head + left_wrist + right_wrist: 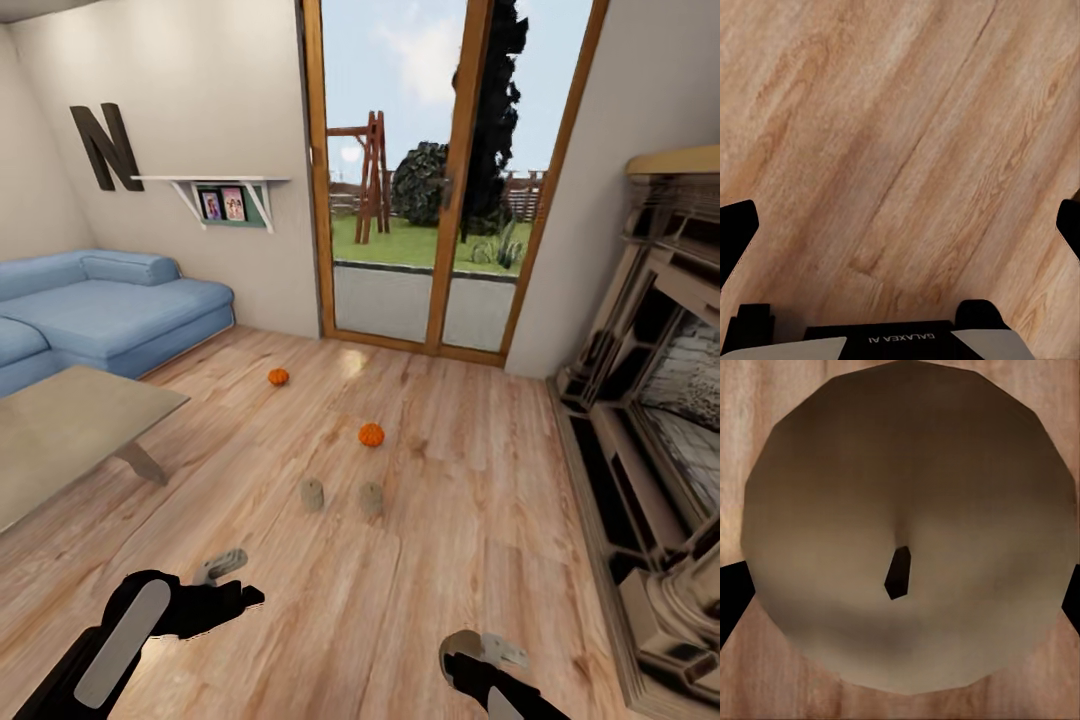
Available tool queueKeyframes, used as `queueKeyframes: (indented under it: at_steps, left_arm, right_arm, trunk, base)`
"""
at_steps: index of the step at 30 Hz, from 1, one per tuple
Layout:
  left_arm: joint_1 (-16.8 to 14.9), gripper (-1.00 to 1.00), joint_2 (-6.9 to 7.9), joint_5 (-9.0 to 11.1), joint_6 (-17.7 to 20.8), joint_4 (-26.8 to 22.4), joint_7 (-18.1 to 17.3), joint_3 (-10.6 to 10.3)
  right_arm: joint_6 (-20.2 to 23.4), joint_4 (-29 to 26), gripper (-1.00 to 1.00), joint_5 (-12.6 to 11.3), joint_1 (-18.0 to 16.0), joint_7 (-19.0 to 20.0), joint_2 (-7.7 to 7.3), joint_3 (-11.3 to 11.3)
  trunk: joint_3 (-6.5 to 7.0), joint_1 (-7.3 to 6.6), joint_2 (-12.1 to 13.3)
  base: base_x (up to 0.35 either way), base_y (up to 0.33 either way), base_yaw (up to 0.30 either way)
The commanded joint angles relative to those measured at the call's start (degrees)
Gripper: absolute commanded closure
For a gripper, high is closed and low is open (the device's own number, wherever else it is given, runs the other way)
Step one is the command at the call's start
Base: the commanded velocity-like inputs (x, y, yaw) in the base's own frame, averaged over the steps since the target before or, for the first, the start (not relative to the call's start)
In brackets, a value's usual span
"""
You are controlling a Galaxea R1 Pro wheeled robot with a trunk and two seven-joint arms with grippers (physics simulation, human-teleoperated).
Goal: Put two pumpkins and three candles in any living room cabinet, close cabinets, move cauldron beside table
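Observation:
Two orange pumpkins lie on the wood floor, one far [278,376] and one nearer [371,434]. In front of them stand two tan candles [312,494] [371,498]. A third candle [907,525], flat top and dark wick facing the wrist camera, sits between the fingers of my right gripper [485,655], which is shut on it just above the floor. The same candle [462,641] peeks out at the gripper's tip. My left gripper [228,572] hangs open over bare floorboards, fingers [735,225] spread wide. The coffee table [60,430] is at the left. The cabinet and cauldron are out of view.
A blue sofa [90,310] stands behind the table at the left wall. A glass patio door [430,180] fills the far wall. A large stone-and-wood fireplace unit [650,400] lines the right side. Open floor stretches between table and fireplace.

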Motion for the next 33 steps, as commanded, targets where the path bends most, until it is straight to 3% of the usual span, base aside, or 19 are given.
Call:
queueKeyframes:
  at_steps: [1,18,33]
  left_arm:
    - [0.0,-1.0,0.05,0.6,0.0,-0.1,0.6,-0.1]
    - [0.0,-1.0,0.13,0.6,0.0,-0.1,0.7,0.0]
    - [0.0,-1.0,0.11,0.6,0.0,-0.1,0.7,0.0]
  right_arm:
    - [0.0,-0.1,1.0,-0.4,0.0,-0.4,-0.04,0.5]
    - [-0.8,-0.2,1.0,-0.5,0.0,-0.4,0.01,0.5]
    - [-0.7,-0.2,1.0,-0.5,0.0,-0.3,0.03,0.5]
  trunk:
    - [-0.05,0.03,0.0]
    - [-0.05,0.03,0.0]
    - [-0.05,0.03,0.0]
  base:
    - [0.31,0.0,0.012]
    - [0.301,0.0,0.001]
    - [0.203,0.0,0.0]
